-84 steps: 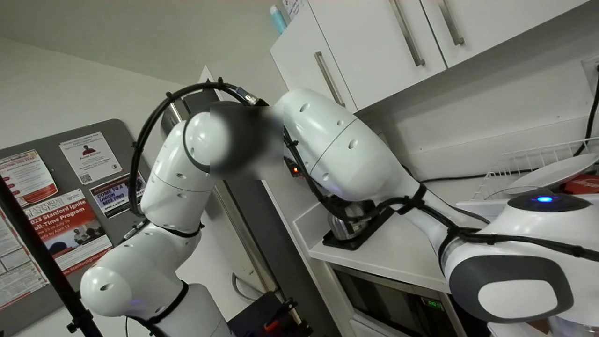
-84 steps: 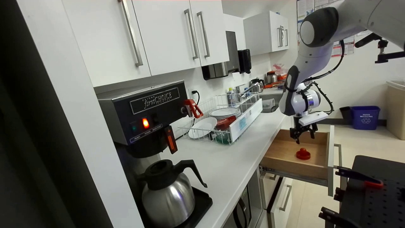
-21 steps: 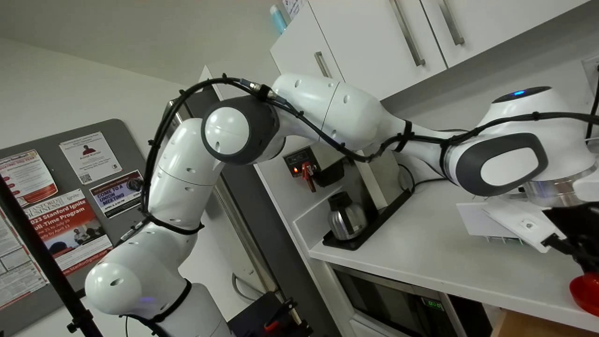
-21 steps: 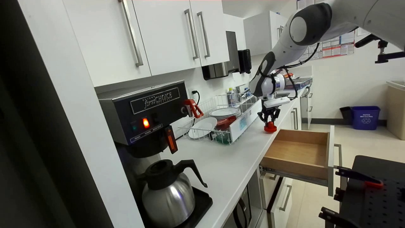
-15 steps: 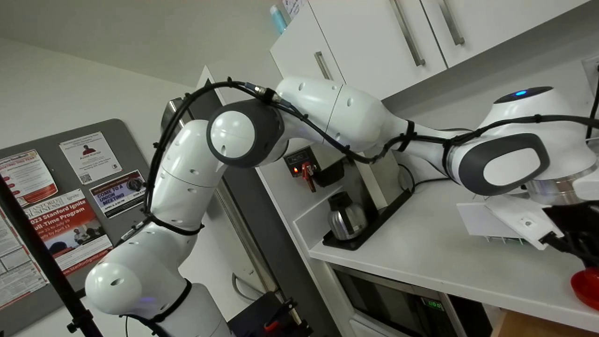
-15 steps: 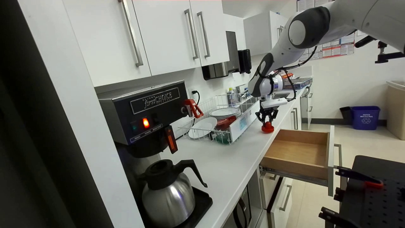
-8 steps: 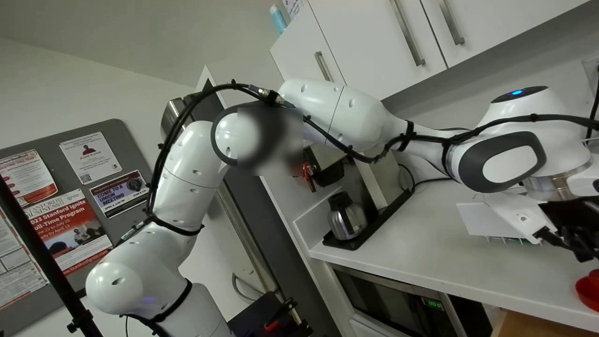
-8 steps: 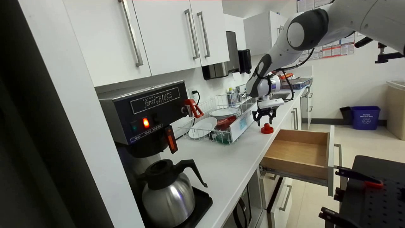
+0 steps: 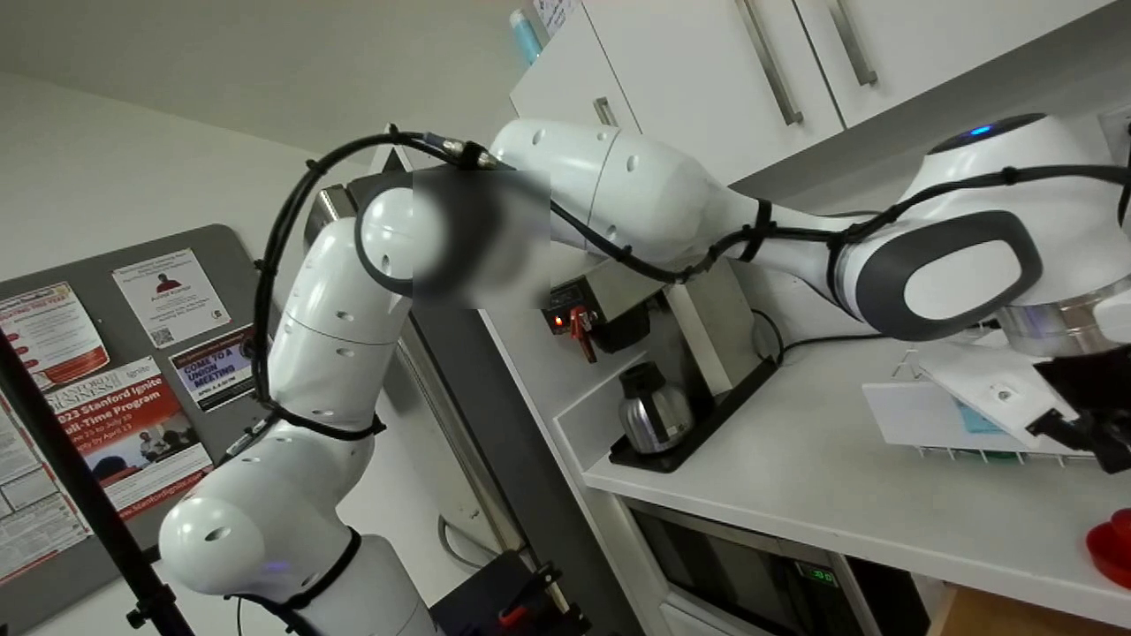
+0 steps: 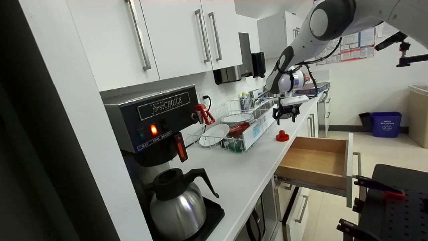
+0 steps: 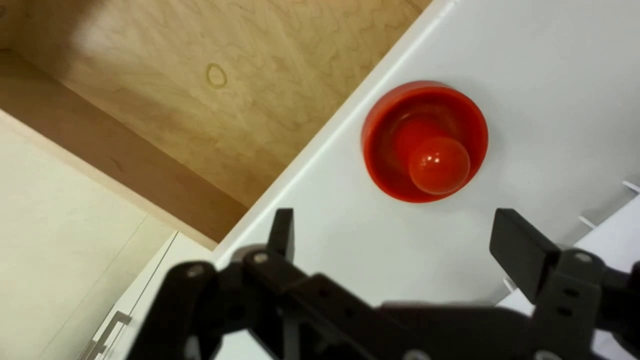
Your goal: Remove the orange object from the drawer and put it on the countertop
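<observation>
The orange object, a red-orange round dish with a ball knob, stands upright on the white countertop (image 10: 217,170) near its front edge. It shows in both exterior views (image 10: 282,136) (image 9: 1112,555) and in the wrist view (image 11: 440,165). My gripper (image 10: 286,120) is open and empty above the object, apart from it. In the wrist view the two fingers (image 11: 392,225) are wide apart with only countertop between them. In an exterior view the gripper (image 9: 1104,433) is partly cut off at the right edge. The open drawer (image 10: 314,160) holds nothing visible; its wooden floor also shows in the wrist view (image 11: 225,125).
A dish rack (image 10: 255,132) with plates stands on the countertop beside the gripper. A coffee machine (image 10: 157,117) and a steel pot (image 10: 179,209) stand at the near end. Wall cabinets (image 10: 180,36) hang above. A black perforated cart (image 10: 398,207) stands by the drawer.
The orange object was in the drawer 5.6 s ago. At 1.4 s my gripper held it at the countertop. It has since opened, let go and risen; the object now stands still there.
</observation>
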`<state>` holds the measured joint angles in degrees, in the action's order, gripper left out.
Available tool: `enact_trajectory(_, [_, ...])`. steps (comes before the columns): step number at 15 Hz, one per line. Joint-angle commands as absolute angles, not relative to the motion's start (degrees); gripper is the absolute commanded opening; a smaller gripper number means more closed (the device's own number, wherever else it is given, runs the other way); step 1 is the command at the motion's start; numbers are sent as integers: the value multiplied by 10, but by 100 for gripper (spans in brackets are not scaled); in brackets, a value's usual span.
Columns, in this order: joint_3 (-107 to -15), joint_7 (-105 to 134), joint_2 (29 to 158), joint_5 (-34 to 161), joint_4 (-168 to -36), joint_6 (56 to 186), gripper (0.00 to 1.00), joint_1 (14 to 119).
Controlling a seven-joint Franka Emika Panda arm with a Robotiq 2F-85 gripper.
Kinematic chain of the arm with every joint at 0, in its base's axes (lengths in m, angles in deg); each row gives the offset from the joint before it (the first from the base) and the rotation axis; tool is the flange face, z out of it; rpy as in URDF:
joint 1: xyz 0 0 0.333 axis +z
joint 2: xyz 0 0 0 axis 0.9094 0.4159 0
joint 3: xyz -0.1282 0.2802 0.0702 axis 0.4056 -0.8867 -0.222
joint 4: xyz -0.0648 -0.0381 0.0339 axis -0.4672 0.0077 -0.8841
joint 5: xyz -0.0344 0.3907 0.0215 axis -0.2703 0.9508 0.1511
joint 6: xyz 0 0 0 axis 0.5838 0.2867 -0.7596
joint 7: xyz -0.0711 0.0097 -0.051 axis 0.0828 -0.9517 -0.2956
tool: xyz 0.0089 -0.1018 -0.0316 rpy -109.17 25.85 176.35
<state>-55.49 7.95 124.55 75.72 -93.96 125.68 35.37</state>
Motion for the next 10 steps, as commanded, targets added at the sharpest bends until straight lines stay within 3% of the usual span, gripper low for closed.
enact_trajectory(1, [-558, -10, 1135, 757, -1060, 1252, 100, 333])
enact_trajectory(10, [-537, -136, 997, 747, -1224, 1301, 100, 313])
